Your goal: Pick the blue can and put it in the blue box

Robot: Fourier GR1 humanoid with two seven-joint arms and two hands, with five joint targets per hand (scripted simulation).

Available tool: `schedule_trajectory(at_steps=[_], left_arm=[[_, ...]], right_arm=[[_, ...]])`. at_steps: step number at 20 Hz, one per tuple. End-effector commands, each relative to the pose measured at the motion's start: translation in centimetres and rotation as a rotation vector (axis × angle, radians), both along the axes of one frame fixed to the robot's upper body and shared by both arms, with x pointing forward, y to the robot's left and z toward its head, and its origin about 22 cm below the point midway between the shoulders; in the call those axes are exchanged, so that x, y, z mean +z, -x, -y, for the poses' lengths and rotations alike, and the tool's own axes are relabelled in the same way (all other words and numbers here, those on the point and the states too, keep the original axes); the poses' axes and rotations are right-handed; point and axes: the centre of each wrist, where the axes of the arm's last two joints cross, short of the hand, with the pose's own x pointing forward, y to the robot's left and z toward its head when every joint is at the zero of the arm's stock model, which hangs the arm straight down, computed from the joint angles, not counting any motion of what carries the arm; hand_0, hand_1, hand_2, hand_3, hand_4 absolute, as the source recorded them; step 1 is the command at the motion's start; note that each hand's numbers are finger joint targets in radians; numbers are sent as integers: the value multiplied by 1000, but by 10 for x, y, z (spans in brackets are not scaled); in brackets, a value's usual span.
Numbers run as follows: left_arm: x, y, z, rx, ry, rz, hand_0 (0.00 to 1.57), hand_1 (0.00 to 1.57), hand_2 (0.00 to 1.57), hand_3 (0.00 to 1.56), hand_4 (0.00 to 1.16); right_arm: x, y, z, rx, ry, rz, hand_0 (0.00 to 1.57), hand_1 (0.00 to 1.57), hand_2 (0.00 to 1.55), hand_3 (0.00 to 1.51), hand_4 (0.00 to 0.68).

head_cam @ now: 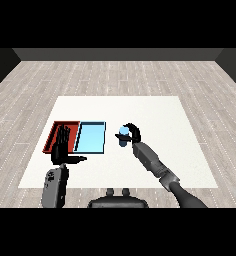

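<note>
Blue can (123, 136) looks small, light and hard, best held round its middle. Right hand (134, 133) curls round it, near the blue tray (91, 138). Left hand (60, 146) has straight fingers, holding nothing.

The surface (155, 115) under the fingers looked matt white and smooth. Beyond it, the floor (115, 75) showed pale grey wood planks. Left of the right hand's fingers (135, 131), the light blue tray (91, 137) looked smooth, faintly glossy.

Right robot hand (134, 133) curled in a grasp; left robot hand (61, 145) flat, fingers straight.
</note>
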Motion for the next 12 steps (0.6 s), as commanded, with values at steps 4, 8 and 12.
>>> schedule_trajectory(at_steps=[4, 8, 12], left_arm=[[8, 4, 13, -4, -31, 3, 0, 0, 0, 0, 0], [-1, 3, 32, -86, -43, -35, 0, 0, 0, 0, 0], [-14, -8, 51, -108, -53, -95, 0, 0, 0, 0, 0]], right_arm=[[27, -14, -18, 14, 70, 55, 1487, 1487, 1463, 1406, 645], [34, -13, -16, 11, 119, 96, 1452, 1452, 1456, 1401, 631], [70, -26, -7, 28, 161, 186, 1428, 1428, 1447, 1394, 624]])
